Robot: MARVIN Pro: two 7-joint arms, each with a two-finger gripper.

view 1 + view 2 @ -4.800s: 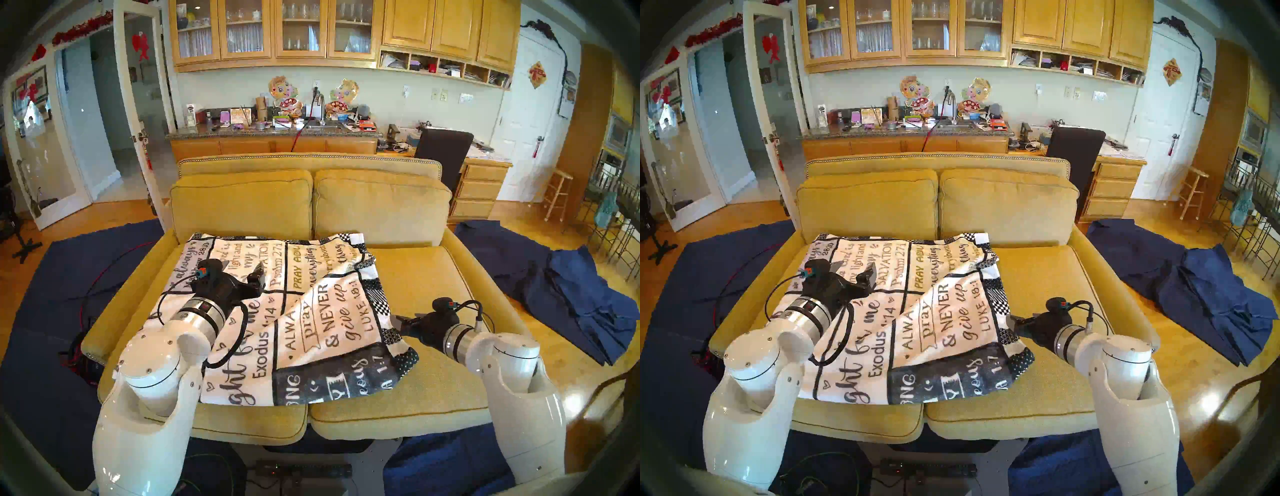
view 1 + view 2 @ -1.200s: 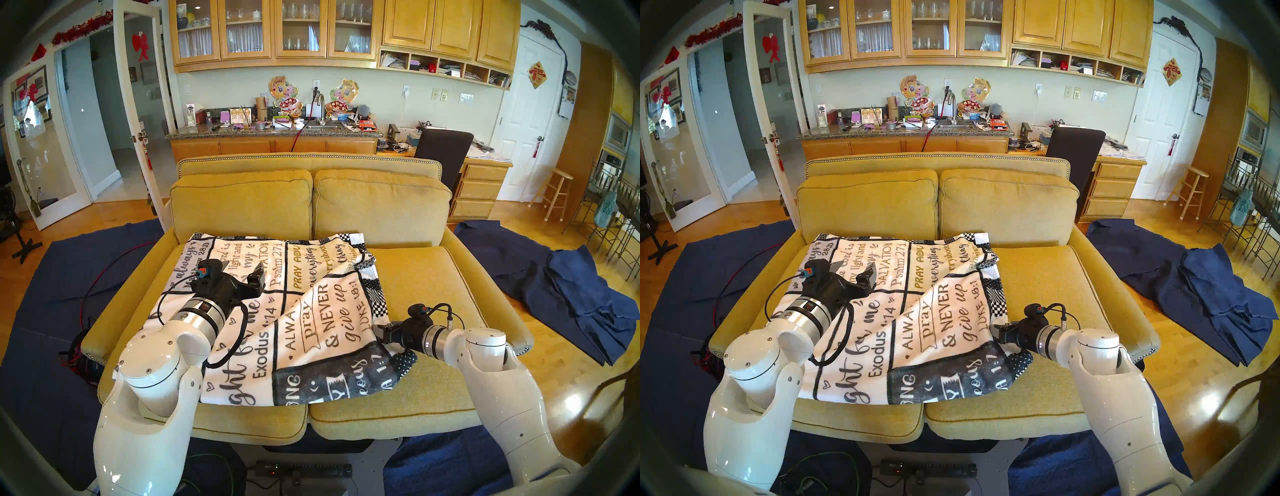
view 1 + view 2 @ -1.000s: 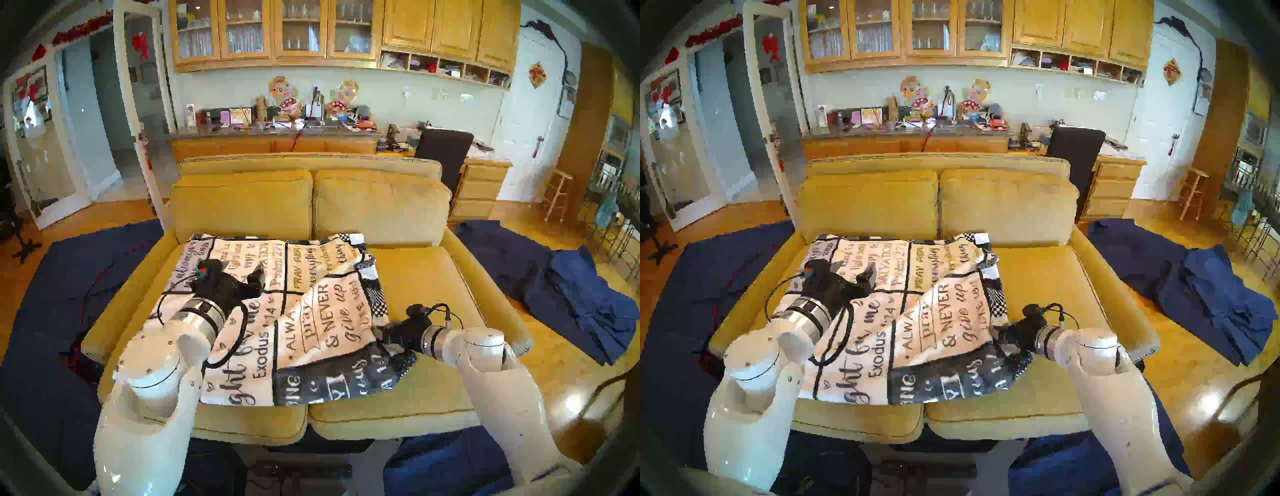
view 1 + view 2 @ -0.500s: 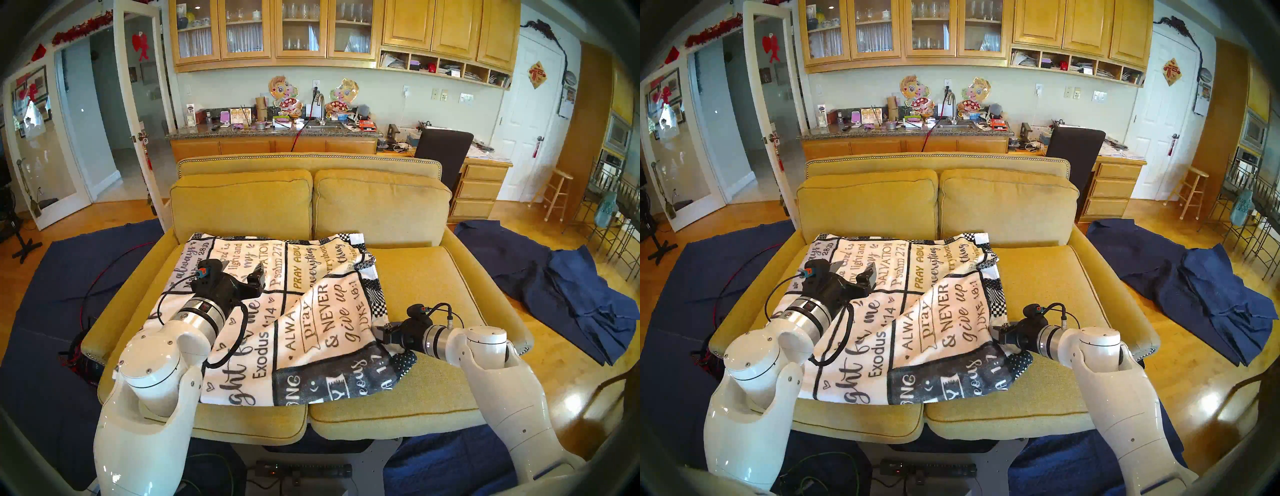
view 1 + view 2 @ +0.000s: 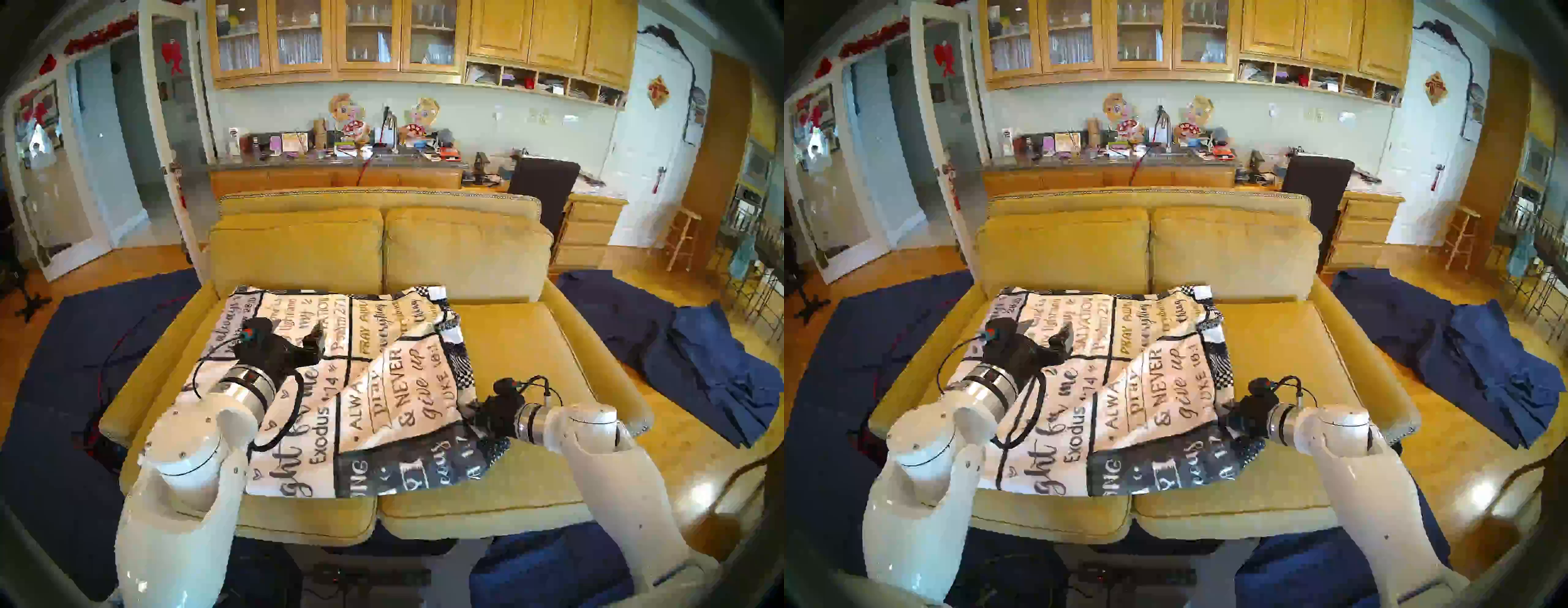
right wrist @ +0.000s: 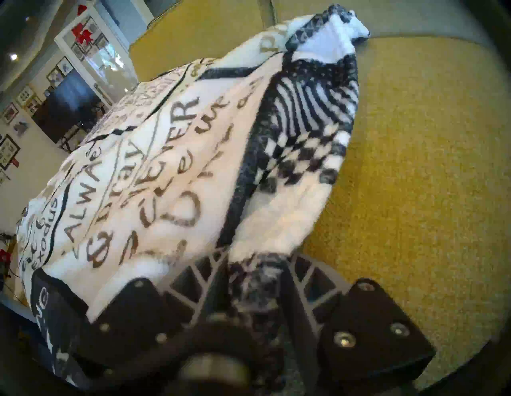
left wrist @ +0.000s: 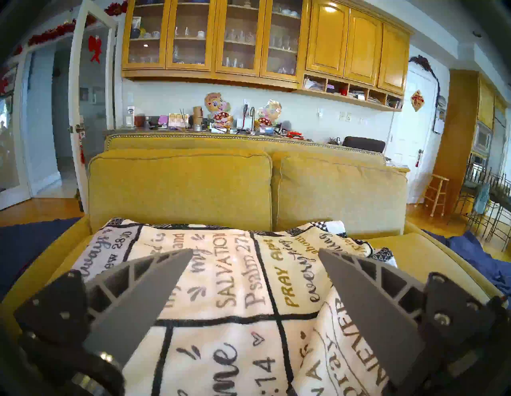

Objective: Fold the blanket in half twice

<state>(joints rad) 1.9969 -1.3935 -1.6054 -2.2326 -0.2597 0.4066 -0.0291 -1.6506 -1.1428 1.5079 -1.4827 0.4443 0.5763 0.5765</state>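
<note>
Since the blanket (image 5: 339,395) is soft, limp fleece sprawled over the sofa's (image 5: 522,339) left seat, I pinch its bunched right edge in my right jaws (image 6: 257,276); my left jaws (image 7: 254,276) hover released above it.

Mustard sofa (image 5: 500,348), navy cloths (image 5: 700,365) on wood floor, cluttered counter (image 5: 339,159)

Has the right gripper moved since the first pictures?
Yes. In the head views the right gripper has gone leftward from over the bare sofa cushion to the blanket edge, where its jaws now pinch the border.
</note>
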